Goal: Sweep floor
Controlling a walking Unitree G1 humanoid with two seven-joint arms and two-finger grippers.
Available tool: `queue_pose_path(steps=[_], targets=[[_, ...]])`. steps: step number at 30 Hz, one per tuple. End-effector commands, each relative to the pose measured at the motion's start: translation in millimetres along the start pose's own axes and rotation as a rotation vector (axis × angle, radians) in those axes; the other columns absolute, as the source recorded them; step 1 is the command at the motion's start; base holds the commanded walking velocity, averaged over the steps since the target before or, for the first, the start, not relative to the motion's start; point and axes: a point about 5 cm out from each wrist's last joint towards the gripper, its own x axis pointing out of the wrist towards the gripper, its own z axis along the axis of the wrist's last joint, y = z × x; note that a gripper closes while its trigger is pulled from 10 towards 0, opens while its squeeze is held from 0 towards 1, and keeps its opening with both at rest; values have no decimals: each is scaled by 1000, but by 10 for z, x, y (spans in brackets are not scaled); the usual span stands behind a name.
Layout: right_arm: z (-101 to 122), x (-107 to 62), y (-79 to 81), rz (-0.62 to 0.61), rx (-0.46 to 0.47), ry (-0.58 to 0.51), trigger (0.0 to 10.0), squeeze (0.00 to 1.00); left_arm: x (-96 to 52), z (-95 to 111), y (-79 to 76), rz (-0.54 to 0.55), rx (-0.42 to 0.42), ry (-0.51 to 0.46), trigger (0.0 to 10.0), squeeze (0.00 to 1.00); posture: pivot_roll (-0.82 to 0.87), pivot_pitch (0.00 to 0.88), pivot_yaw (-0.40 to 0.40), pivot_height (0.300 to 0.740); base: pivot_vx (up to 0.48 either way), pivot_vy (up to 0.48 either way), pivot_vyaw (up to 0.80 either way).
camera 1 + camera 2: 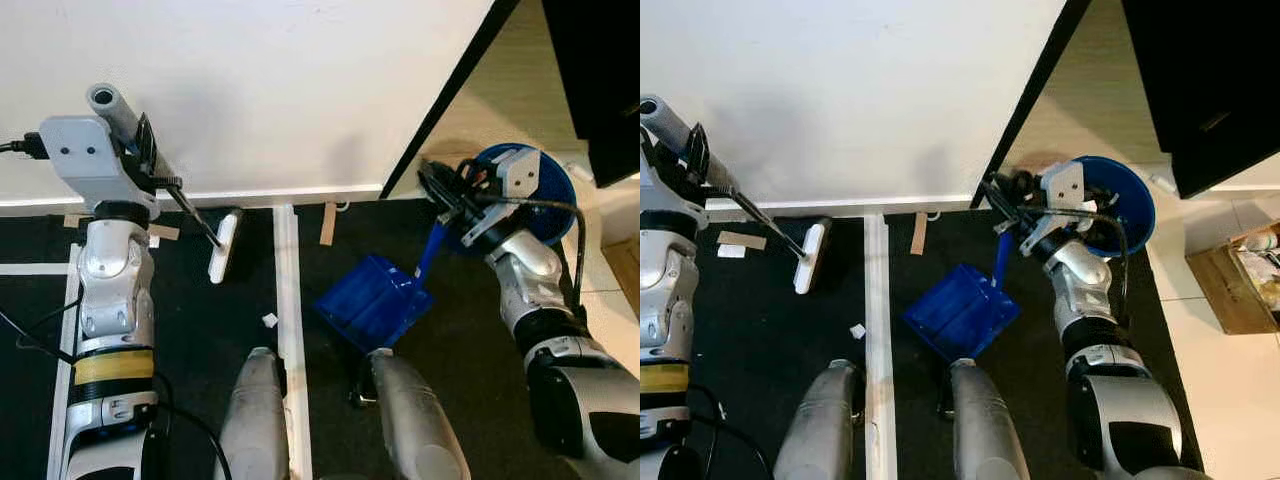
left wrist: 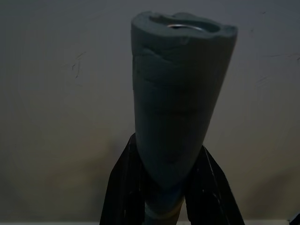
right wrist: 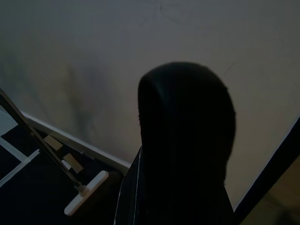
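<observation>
You have the black floor mat (image 1: pixel 190 320) ahead, crossed by white tape lines. Your right gripper (image 1: pixel 440 195) clenches the handle of the blue plastic dustpan (image 1: pixel 372 300), resting centre-right; your left gripper (image 1: pixel 150 160) grasps the grey foam-handled broom (image 1: pixel 224 246), its white head far left by the wall. Draw it nearward over the small white paper scrap (image 1: pixel 269 320), towards the pan's mouth

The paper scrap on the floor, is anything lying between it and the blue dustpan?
Only the white tape line on the dark floor runs between the paper scrap and the blue dustpan; nothing raised blocks it.
</observation>
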Motion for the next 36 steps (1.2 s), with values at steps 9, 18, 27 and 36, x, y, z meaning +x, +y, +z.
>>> queue_pose_path(steps=[9,18,27,36], targets=[[317,129,11,17,-32,-225,10000,0,-53,10,65,10,18,-1,10000,0,181,279,-60,740,0,0,0],[509,220,-65,-8,-43,-312,10000,0,18,30,59,13,18,-19,10000,0,179,232,-63,740,0,0,0],[571,268,-127,-21,-40,-313,10000,0,139,72,43,11,16,-43,10000,0,185,204,-58,740,0,0,0],[292,99,-65,-47,-14,-241,10000,0,36,83,48,-33,50,-33,10000,0,229,323,-29,740,0,0,0]])
